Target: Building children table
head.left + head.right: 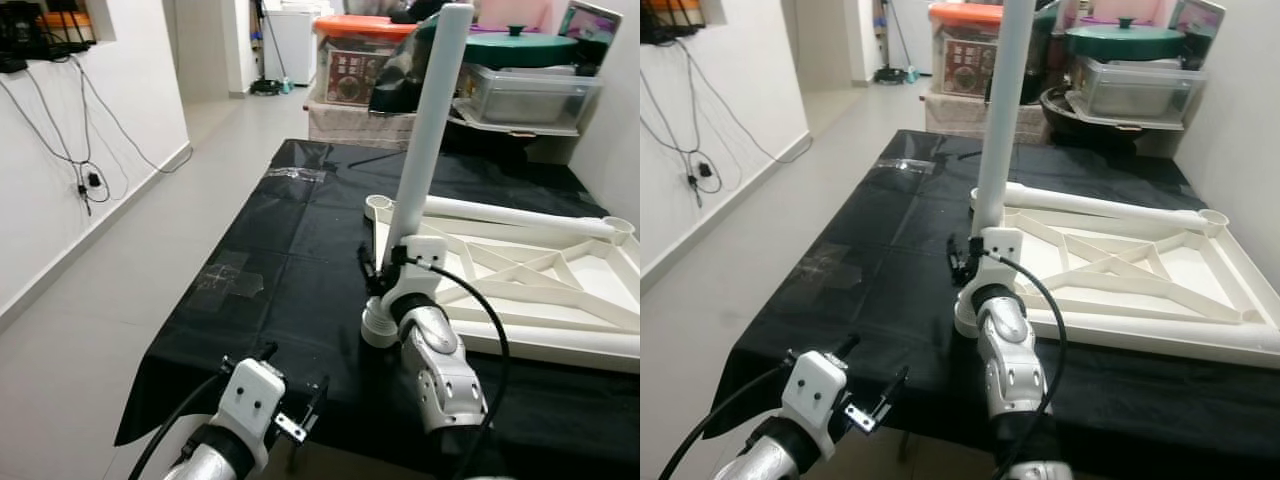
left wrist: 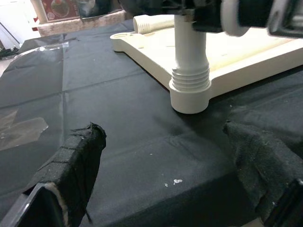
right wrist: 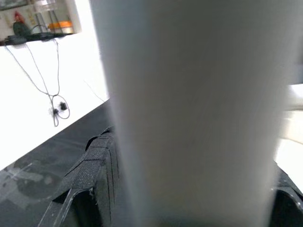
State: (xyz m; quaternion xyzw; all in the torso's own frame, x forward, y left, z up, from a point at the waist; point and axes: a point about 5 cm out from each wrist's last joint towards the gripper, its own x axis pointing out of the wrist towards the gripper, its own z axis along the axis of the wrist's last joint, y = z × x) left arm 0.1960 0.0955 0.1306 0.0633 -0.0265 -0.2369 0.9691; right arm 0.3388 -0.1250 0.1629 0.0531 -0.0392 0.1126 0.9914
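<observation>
Right end effector [image 1: 388, 268] was open around the white leg [image 1: 428, 130], which stood up in the corner hole of the top [image 1: 520, 290] on the black surface [image 1: 270, 260]. Left end effector [image 1: 292, 392] hung open nearby. Next, the leg probably needed twisting tight.

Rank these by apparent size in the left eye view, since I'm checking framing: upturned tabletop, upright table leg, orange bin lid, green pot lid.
1. upturned tabletop
2. upright table leg
3. green pot lid and orange bin lid: similar, both partly hidden, so unranked.
</observation>
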